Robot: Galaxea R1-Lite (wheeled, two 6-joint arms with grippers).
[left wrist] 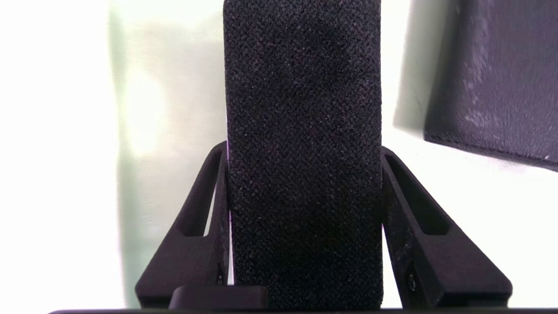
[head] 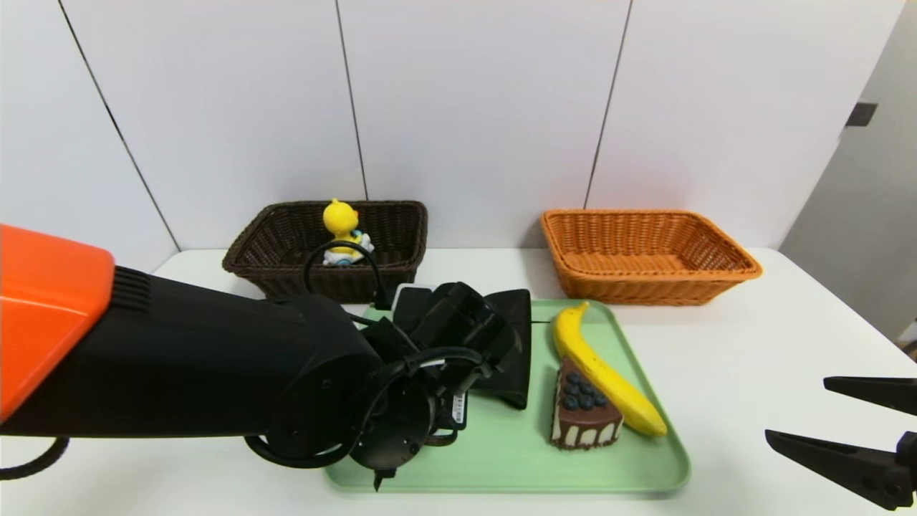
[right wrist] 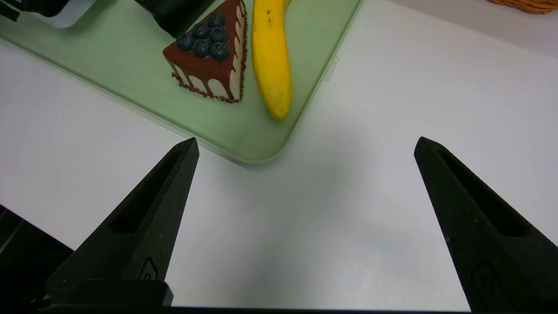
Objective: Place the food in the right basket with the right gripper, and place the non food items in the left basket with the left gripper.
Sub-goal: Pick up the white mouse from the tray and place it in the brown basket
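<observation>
On a white bench [head: 752,344], the dark basket [head: 286,251] at the back left already holds the yellow duck [head: 342,228], a non-food item sorted where it belongs. In front, over the green tray [head: 516,459], the left hand [left wrist: 305,174] pinches a black fabric-faced oblong item [left wrist: 303,131], likely bound for that basket; a flat black case [left wrist: 497,78] lies beside it. The cake [head: 584,416] and banana [head: 605,373] wait on the tray. The orange basket [head: 648,251] holds nothing visible. The right hand [right wrist: 305,144] hovers spread, idle.
</observation>
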